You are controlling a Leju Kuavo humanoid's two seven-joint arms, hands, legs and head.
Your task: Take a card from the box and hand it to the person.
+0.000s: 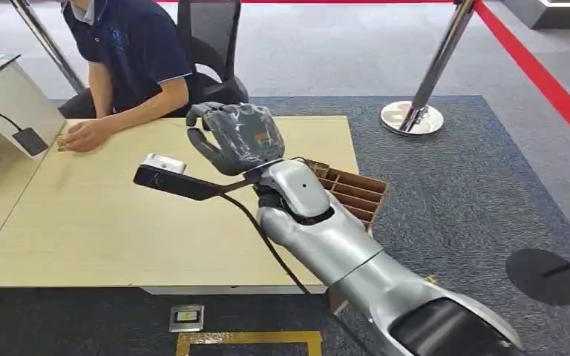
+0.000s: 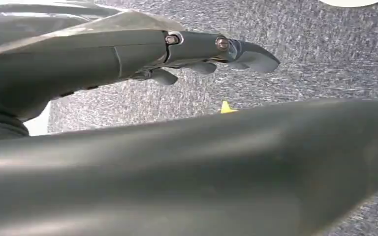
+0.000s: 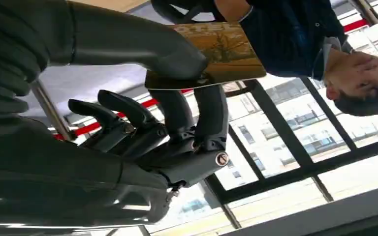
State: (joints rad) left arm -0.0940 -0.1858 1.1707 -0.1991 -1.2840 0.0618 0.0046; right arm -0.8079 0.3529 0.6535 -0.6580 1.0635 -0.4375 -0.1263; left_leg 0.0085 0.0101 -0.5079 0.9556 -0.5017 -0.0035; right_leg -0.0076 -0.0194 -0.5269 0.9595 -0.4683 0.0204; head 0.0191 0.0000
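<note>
My right hand [image 1: 234, 138] is raised over the middle of the light wooden table [image 1: 104, 222], its back toward my head camera. In the right wrist view the same hand [image 3: 177, 118] pinches a yellow-brown picture card [image 3: 229, 54] between thumb and fingers, with the card pointing toward the person [image 3: 325, 44]. The brown cardboard box [image 1: 352, 191] with dividers sits at the table's right edge, just behind my right forearm. The person [image 1: 130, 52] sits at the far left corner with one hand [image 1: 87, 136] resting on the table. My left hand [image 2: 197, 54] hangs over grey carpet, fingers stretched out and holding nothing.
A chrome stanchion [image 1: 415, 111] with a red belt [image 1: 542, 74] stands on the carpet to the far right. A black office chair [image 1: 211, 37] is behind the person. A white stand with a cable [image 1: 7, 104] sits at the table's left end. A floor socket [image 1: 187, 317] lies below the table's near edge.
</note>
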